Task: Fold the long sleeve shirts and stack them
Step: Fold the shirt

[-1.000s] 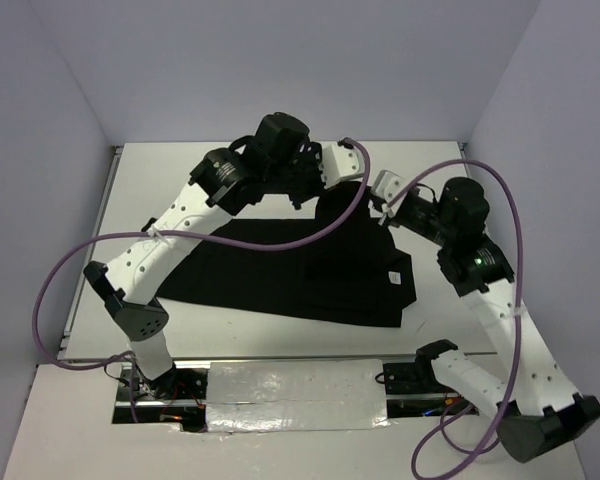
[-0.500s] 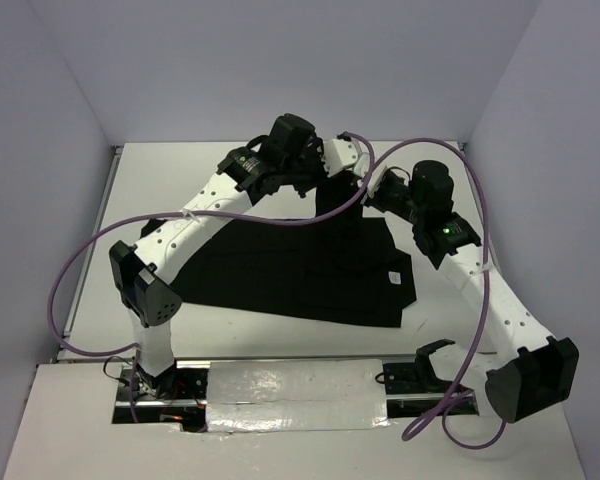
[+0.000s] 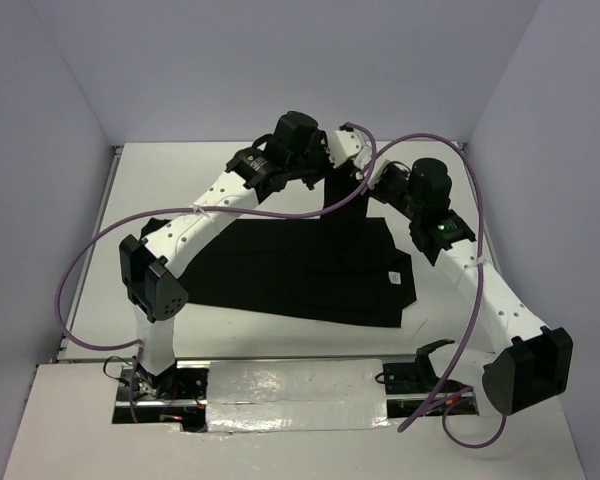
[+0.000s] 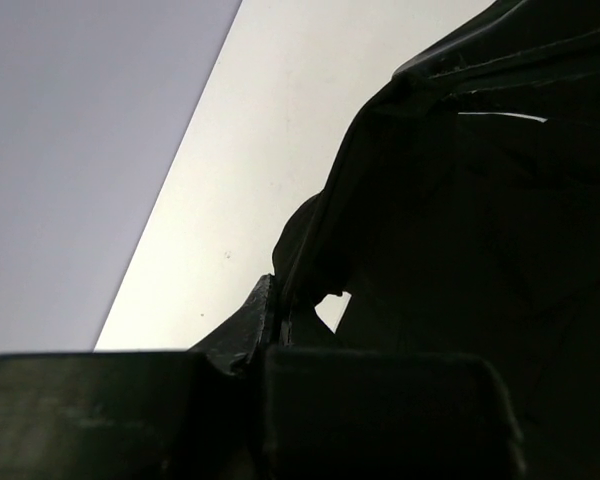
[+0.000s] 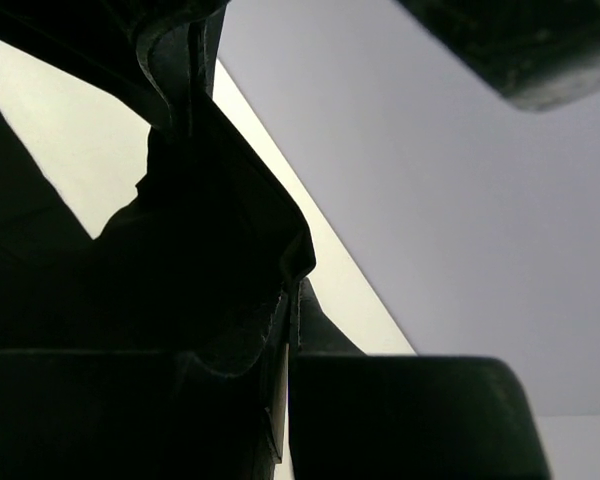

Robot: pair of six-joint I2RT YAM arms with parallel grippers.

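1 overhead, 2 wrist close-ups

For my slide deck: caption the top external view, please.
Over the white table, left pincer and right pincer both shut on the raised far edge of the long sleeve shirt.

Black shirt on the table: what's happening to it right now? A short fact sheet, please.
Item: long sleeve shirt, black, small white tag
Position: mostly spread on the white table, far edge lifted
Left gripper: shut, pinching shirt fabric
Right gripper: shut, pinching shirt fabric
Grippers: close together at the far side
Fold: not finished
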